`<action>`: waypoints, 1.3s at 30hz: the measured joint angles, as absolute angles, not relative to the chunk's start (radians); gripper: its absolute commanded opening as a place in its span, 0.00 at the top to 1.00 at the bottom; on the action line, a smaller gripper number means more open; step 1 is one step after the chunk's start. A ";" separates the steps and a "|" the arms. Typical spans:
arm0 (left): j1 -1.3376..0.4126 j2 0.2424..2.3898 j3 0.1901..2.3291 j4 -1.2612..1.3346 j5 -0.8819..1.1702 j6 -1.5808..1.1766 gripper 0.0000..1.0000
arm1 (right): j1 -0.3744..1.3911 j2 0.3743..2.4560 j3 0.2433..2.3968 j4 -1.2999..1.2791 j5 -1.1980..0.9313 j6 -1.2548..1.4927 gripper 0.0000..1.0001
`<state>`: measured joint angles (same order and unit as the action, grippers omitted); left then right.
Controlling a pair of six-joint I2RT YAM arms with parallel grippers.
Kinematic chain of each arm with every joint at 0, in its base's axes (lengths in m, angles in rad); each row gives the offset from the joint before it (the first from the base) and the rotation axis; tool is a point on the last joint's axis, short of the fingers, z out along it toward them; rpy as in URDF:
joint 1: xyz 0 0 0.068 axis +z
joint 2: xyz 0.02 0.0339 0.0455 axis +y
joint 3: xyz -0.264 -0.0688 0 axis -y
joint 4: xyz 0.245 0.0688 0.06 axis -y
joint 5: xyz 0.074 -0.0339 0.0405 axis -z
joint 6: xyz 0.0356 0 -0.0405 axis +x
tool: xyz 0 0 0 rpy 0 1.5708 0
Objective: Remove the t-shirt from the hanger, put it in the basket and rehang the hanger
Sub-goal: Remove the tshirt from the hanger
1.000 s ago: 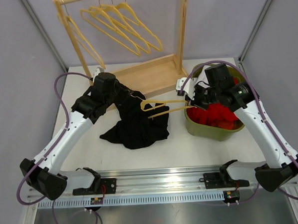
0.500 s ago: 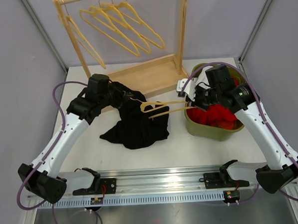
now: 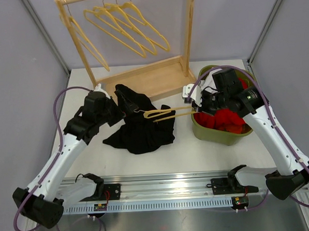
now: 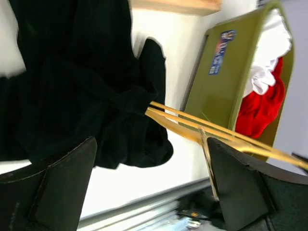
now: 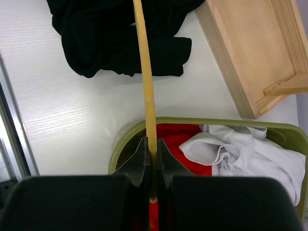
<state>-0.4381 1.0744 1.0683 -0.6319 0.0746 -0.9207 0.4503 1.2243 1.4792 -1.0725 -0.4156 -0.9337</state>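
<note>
- Where the overhead camera looks down, the left gripper (image 3: 122, 109) sits at the upper edge of the black t-shirt (image 3: 141, 130). The t-shirt lies bunched on the table (image 3: 94, 160), with one fold rising beside the gripper. From this view I cannot tell whether cloth is caught.
- In the same view, the right gripper (image 3: 195, 109) reaches out from above the green bin (image 3: 218, 136) and pinches one end of the yellow hanger (image 3: 167, 114). The hanger's far end is above the t-shirt.
- Through the left wrist camera, the left gripper's fingers (image 4: 62, 187) stand spread wide apart with the hanger's wire hook between them.
- Beyond those fingers, the t-shirt (image 4: 86, 82) fills the upper left. The hanger (image 4: 192, 126) is held in the air above it and slants toward the green bin (image 4: 226, 82).
- Through the right wrist camera, the right gripper (image 5: 152, 161) is pressed together on the hanger (image 5: 144, 72), clamping its thin bar just above the green bin (image 5: 192, 121).
- From there the bar runs straight away over the t-shirt (image 5: 110, 38) on the table.
- A red cloth (image 5: 173, 139) and a white cloth (image 5: 240, 154) lie in the bin, and the wooden rack base (image 5: 250, 53) sits at upper right.
</note>
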 measured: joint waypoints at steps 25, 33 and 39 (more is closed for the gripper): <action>-0.400 1.150 1.145 -0.789 0.130 -1.221 0.41 | 0.513 1.224 1.431 -1.008 -0.382 -0.966 1.00; -0.398 1.196 1.152 -0.844 0.097 -1.329 0.96 | 0.537 1.220 1.406 -0.987 -0.365 -0.985 1.00; -0.396 1.204 1.152 -0.846 0.101 -1.362 0.78 | 0.546 1.209 1.392 -0.975 -0.346 -0.999 1.00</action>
